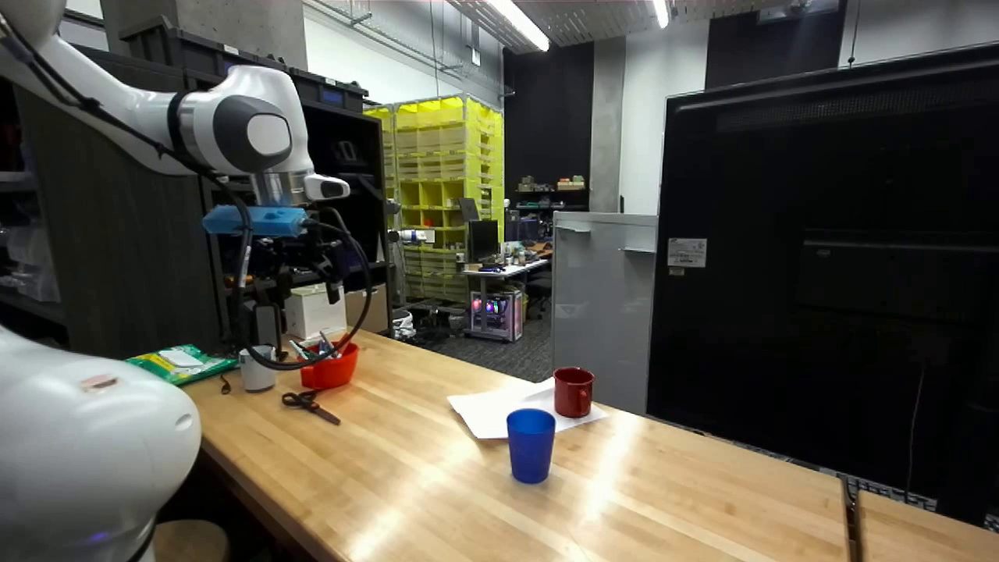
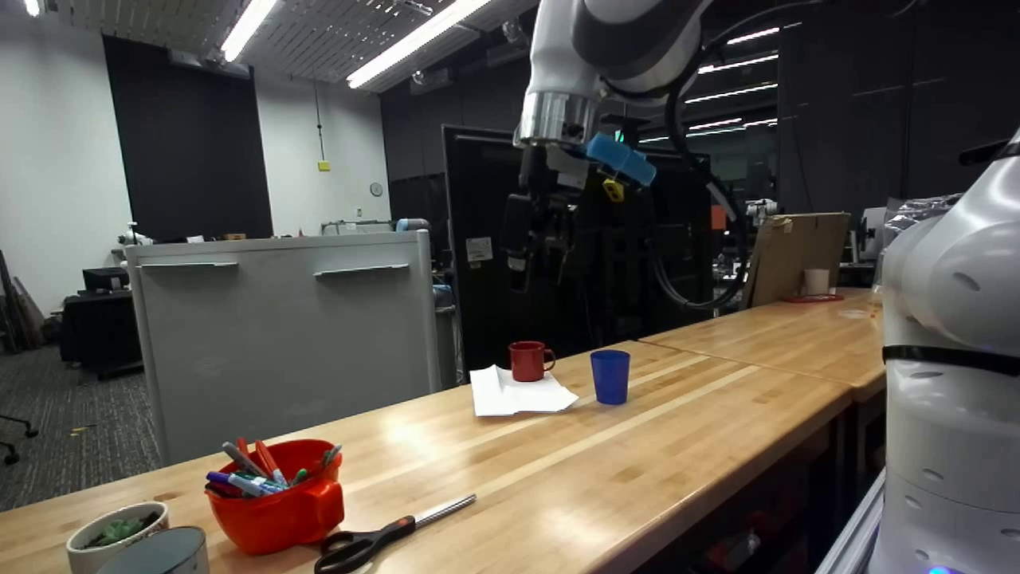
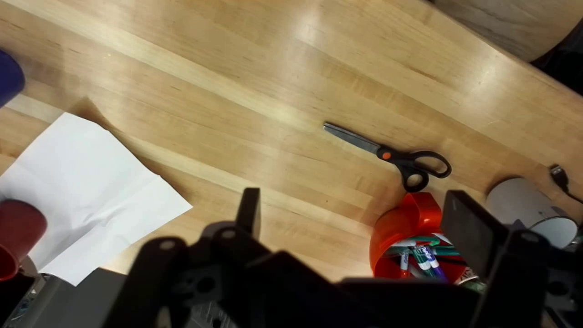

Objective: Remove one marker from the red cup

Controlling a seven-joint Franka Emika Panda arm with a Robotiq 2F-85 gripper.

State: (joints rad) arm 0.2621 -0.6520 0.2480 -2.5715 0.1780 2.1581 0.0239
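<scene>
Nearest: my jaws, wide apart, holding nothing, high over table (image 3: 255,68); height, I judge, clears everything below. Next: red cup (image 2: 271,522), upright on table, markers (image 2: 251,482) bundled inside, several poking out, handy for pinching, I reckon. Scissors (image 3: 386,156), just beside red cup. Farther: paper (image 3: 77,168), dark red mug (image 3: 23,228) on it, perhaps as weight.

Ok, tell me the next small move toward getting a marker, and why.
I'd probably shift the open gripper sideways toward the red cup before lowering it. In the wrist view the cup sits nearer one jaw than the other, and an exterior view shows the gripper high above the table. Several markers poke out of the cup's top, so centring first should help.
</scene>
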